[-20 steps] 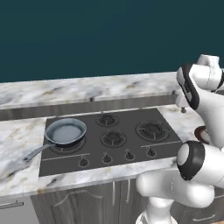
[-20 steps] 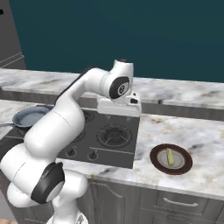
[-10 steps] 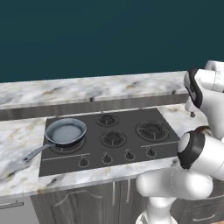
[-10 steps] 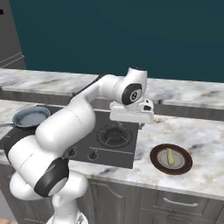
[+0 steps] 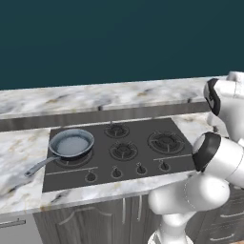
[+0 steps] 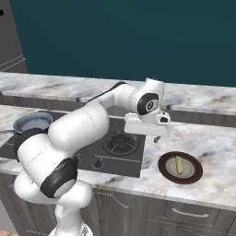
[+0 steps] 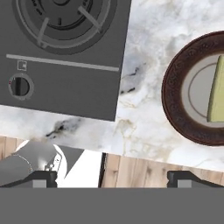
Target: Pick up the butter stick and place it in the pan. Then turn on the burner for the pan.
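Note:
The butter stick [image 6: 179, 165] is a small pale-yellow bar lying on a dark-rimmed round plate [image 6: 193, 174] on the counter right of the stove. In the hand view the plate [image 7: 175, 105] is at the right edge, with the butter stick [image 7: 216, 89] partly cut off. My gripper [image 6: 156, 138] hangs above the counter between stove and plate, a little left of the butter. Its fingertips [image 7: 43, 177] stand wide apart with nothing between them, so my gripper [image 7: 114, 177] is open. The pan [image 5: 71, 143] sits on the front-left burner, its handle pointing front-left; in the right base view the pan [image 6: 33, 122] is partly behind my arm.
The black stove [image 5: 119, 164] has a row of knobs [image 5: 116, 172] along its front. One knob [image 7: 19, 86] and a burner grate [image 7: 65, 17] lie left of the hand. A raised marble ledge [image 6: 203, 103] runs behind the counter.
The arm has swung right, carrying the hand from over the stove's right side to the counter beside the plate. Pan, plate and butter have not moved.

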### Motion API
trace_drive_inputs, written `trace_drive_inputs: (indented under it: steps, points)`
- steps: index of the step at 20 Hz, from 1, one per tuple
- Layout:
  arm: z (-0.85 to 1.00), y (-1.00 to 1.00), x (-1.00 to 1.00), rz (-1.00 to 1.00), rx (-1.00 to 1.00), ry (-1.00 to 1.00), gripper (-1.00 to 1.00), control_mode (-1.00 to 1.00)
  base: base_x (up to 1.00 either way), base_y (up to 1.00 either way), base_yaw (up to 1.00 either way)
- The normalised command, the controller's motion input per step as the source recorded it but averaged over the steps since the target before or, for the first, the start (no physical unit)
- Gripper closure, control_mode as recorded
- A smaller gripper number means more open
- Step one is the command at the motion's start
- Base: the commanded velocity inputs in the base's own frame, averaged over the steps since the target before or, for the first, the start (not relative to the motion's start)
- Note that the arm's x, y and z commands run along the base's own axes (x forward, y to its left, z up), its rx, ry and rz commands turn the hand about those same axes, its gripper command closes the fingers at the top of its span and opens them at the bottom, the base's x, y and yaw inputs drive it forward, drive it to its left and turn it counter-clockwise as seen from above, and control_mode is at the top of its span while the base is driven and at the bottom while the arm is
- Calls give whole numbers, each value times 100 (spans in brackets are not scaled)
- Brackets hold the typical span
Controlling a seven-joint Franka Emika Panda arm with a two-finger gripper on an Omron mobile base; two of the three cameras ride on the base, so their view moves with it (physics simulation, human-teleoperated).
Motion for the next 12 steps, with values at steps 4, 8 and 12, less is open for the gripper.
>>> trace_drive_inputs:
  steps: [4, 8, 12]
  points:
    - [-19, -17, 0, 1, 0, 5, -100, -100, 0, 0, 0]
    - [-17, -24, 0, 2, 0, 6, -100, -100, 0, 0, 0]
    - [-27, -42, 3, 7, 0, 1, -100, -100, 0, 0, 0]
